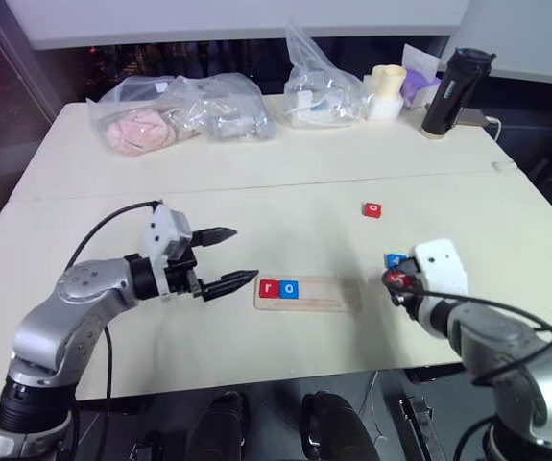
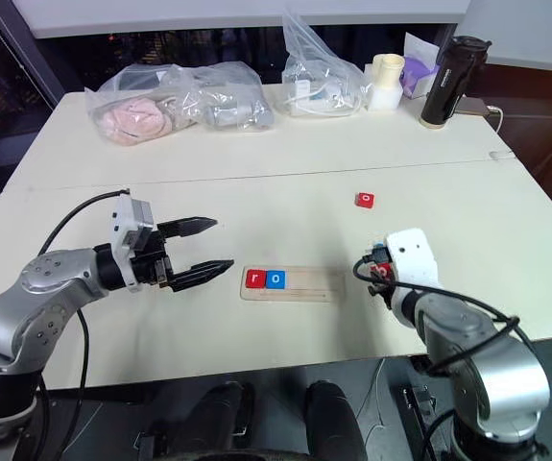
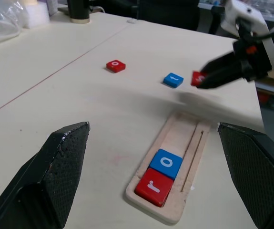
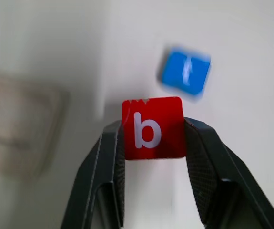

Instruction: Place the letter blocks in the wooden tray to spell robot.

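- The table is a pale cream top with a thin seam running across it, and dark floor shows around its edges.
- Along the far edge lie 2 clear plastic bags: a wide bag of pink and grey items and a smaller bag of pale parts.
- Beside the smaller bag stand a cream cup, a purple item and a black bottle; a white cable runs from the bottle towards the table's far right corner.
- The tray lies flat near the front edge, between the 2 arms.
- In its left end sit a red r and a blue o, touching side by side; the rest of the slot is bare wood.
- A red o lies alone on the table, beyond the tray's right end.
- A blue t lies on the table just beside the right gripper.
- The right gripper hangs right of the tray, its fingers clamped on the 2 side edges of a red b.
- The left gripper hovers left of the tray with its fingers spread wide apart, holding nothing.
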